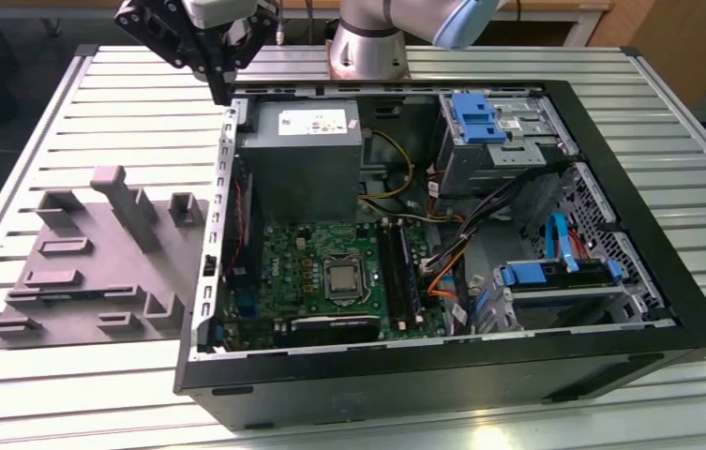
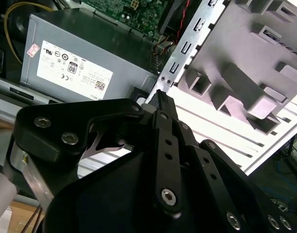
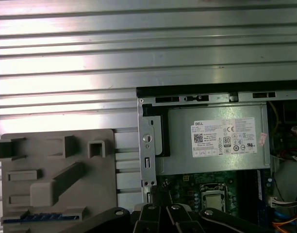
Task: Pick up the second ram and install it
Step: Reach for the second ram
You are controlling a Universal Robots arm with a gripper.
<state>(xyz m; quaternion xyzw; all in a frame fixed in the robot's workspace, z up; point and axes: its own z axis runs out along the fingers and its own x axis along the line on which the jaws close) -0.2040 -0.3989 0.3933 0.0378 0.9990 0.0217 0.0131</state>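
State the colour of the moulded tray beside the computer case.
Pale grey; the tray shows best in the exterior view.

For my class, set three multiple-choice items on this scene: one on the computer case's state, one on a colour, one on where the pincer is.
1. The computer case is: A) closed B) standing upright C) lying open, motherboard showing.
2. The drive latches are: A) red B) blue C) green.
3. In the exterior view the pincer is: A) down on the motherboard B) near the case corner by the power supply C) at the case's opposite end.
Answers: 1 C, the side panel is off and the board is exposed; 2 B, blue plastic on the drive bays; 3 B, it hangs beside that corner.
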